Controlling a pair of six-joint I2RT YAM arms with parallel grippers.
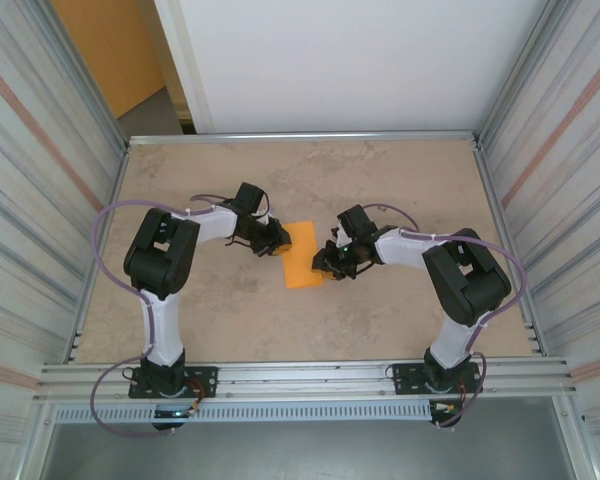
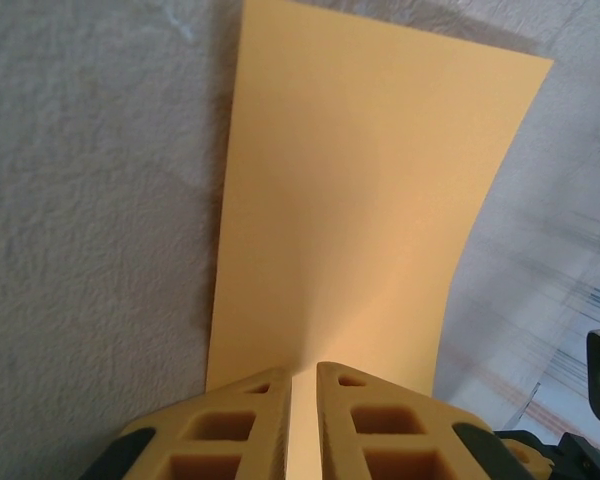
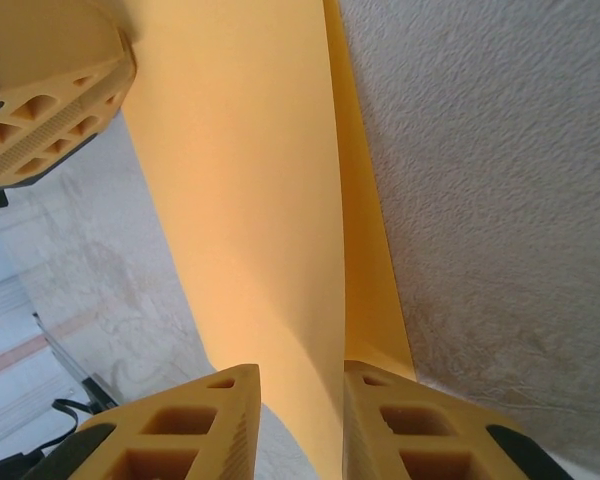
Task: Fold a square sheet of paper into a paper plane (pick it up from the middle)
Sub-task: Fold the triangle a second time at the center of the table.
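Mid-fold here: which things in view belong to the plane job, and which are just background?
In the job: square sheet of paper, folded double; left gripper pressing the sheet down near one edge; right gripper, jaws around the opposite edge.
Just surroundings: orange wall panel; white back panel; ribbed side walls.
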